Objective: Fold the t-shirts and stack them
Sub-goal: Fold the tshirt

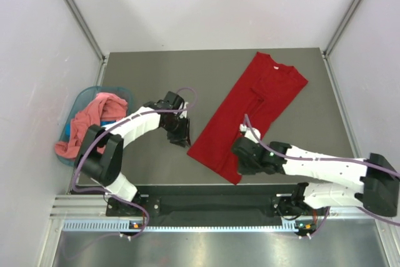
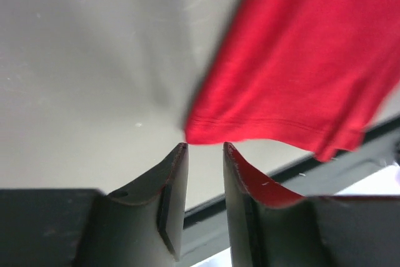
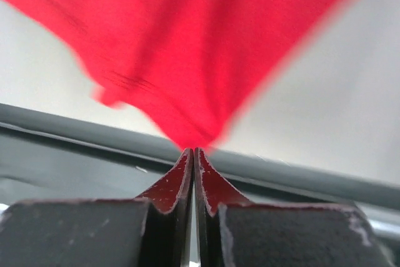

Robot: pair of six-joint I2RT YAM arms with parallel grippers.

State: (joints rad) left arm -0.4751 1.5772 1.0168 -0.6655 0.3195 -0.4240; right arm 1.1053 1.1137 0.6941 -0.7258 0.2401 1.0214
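- While the red shirt (image 1: 250, 114) lies flat on the grey table (image 1: 150, 79), it runs diagonally: collar at the far right, hem toward the near middle. It looks folded lengthwise into a long strip.
- Right gripper (image 1: 242, 166) sits at the shirt's near hem corner, close to the table's front edge.
- Right wrist view: the right gripper (image 3: 194, 151) has its jaws pressed together with no visible gap. The red cloth (image 3: 206, 42) narrows to a point right at the tips and fans out above them, but it is not pinching the shirt.
- Left gripper (image 1: 181, 137) is just beside the hem's left corner, over bare table.
- Left wrist view: the left gripper (image 2: 205, 147) has its jaws spread with only table showing between them. The hem corner of the red cloth (image 2: 300, 60) sits just past the tips and is not clamped. Can't tell if a tip brushes it.
- Pink shirt (image 1: 94, 120) is bunched up and draped over the teal basket (image 1: 81, 98) at the table's left edge, well apart from both grippers.
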